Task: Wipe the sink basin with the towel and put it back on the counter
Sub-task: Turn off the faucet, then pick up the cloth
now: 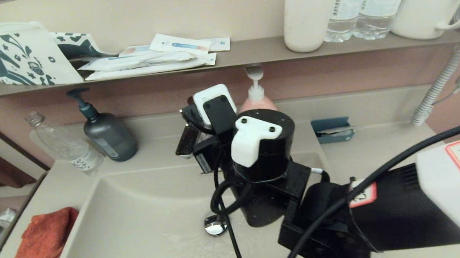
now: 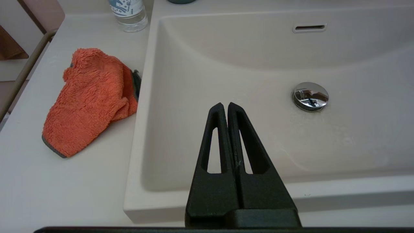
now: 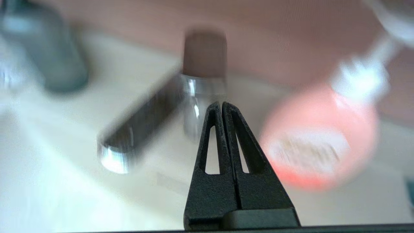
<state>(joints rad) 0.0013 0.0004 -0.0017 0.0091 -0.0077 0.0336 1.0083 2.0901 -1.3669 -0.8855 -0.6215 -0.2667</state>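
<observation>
Right arm raised mid-frame, right hand (image 3: 222,104) closed, empty; left hand (image 2: 224,105) closed, parked.

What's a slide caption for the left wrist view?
Shut left gripper over the beige-cream sink basin; fuzzy orange-red towel lies on the counter beside it.

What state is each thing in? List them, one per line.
Orange-red terry towel: crumpled on the beige counter, beside the basin.
Beige sink basin: holds no towel.
Chrome round drain plug: sits in the basin floor.
Left gripper: shut, holding nothing, above the basin's near rim.
Right gripper: shut, holding nothing, near the chrome faucet.
</observation>
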